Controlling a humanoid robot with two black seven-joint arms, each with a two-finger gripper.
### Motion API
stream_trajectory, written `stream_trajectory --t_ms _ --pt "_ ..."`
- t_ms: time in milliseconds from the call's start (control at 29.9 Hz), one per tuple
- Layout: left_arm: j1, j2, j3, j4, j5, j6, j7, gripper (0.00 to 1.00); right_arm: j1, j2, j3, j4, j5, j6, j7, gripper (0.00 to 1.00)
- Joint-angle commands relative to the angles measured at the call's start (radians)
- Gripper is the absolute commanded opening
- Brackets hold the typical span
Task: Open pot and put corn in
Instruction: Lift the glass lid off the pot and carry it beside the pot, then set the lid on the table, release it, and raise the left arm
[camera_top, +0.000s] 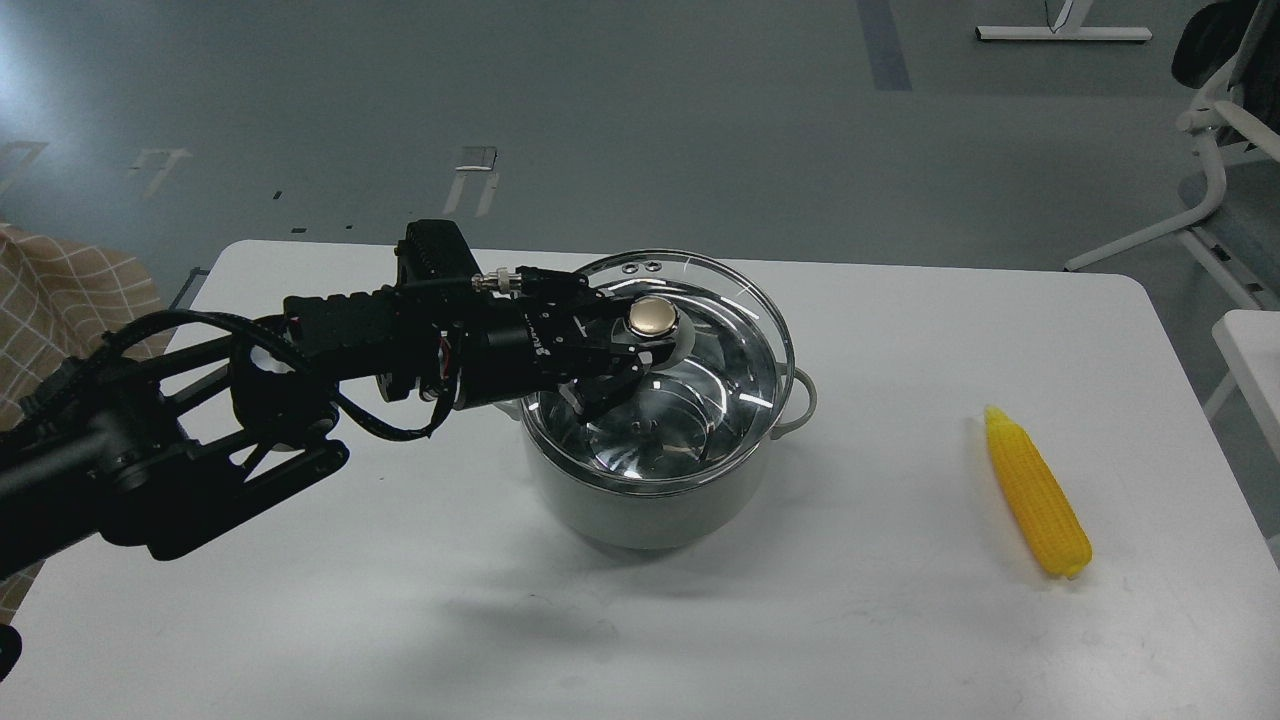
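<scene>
A white rounded-corner tabletop (700, 620) fills the lower frame. Behind it spreads a glossy grey floor (640, 120) with light glare at upper left. A white-framed chair (1215, 170) stands at upper right; checked beige fabric (60, 300) lies at the left edge.

1. The pot (650, 500) stands on the table (400, 620), near its middle.
2. The glass lid (700, 300) sits over the pot, tilted.
3. My left gripper (640, 345) reaches in from the left, at the lid's knob (652, 317).
4. The corn (1035, 492) lies on the table, well right of the pot.
</scene>
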Motion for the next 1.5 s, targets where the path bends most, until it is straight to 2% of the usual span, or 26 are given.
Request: stream_trajectory --t_ms 0,167,234,301,401,502,635,903,1103,1304,1337,1404,1438,1471 --pt "0.001 0.092 -0.056 -0.029 -0.064 0.000 0.000 0.25 -0.009 0.000 0.000 0.001 -0.001 0.000 0.000 1.00" --pt "0.007 0.282 -0.082 -0.030 -0.211 0.023 -0.003 0.25 -0.012 0.000 0.000 0.001 0.001 0.000 0.000 1.00" --pt "0.030 0.408 -0.068 -0.014 -0.295 0.082 -0.023 0.25 -0.013 0.000 0.000 0.001 -0.001 0.000 0.000 1.00" --pt "0.059 0.457 -0.063 0.001 -0.326 0.119 -0.032 0.25 -0.013 0.000 0.000 -0.001 -0.001 0.000 0.000 1.00" --pt "0.187 0.509 -0.063 0.067 -0.343 0.202 -0.054 0.25 -0.024 0.000 0.000 0.001 -0.001 0.000 0.000 1.00" --pt "0.292 0.506 -0.062 0.166 -0.343 0.277 -0.068 0.25 -0.029 0.003 -0.001 0.006 -0.001 0.000 0.000 1.00" --pt "0.372 0.468 -0.060 0.272 -0.343 0.322 -0.069 0.25 -0.032 0.006 -0.005 0.009 -0.001 0.000 0.000 1.00" --pt "0.459 0.332 -0.051 0.404 -0.345 0.360 -0.071 0.25 -0.033 0.006 -0.005 0.009 -0.001 0.000 0.000 1.00" --pt "0.475 0.238 -0.030 0.523 -0.331 0.397 -0.072 0.26 -0.036 0.006 -0.005 0.015 -0.001 0.000 0.000 1.00" --pt "0.473 0.232 0.023 0.535 -0.342 0.426 -0.102 0.27 -0.040 0.006 -0.003 0.025 -0.001 0.000 0.000 1.00" --pt "0.473 0.232 0.023 0.535 -0.343 0.426 -0.102 0.28 -0.041 0.006 -0.003 0.026 -0.001 0.000 0.000 1.00" --pt "0.470 0.232 0.021 0.535 -0.345 0.429 -0.103 0.42 -0.041 0.006 -0.003 0.027 -0.001 0.000 0.000 1.00" --pt "0.470 0.233 0.020 0.533 -0.345 0.434 -0.105 0.53 -0.041 0.006 -0.005 0.027 -0.001 0.000 0.000 1.00" --pt "0.470 0.236 0.013 0.533 -0.345 0.443 -0.109 0.71 -0.041 0.006 -0.005 0.027 -0.001 0.000 0.000 1.00"
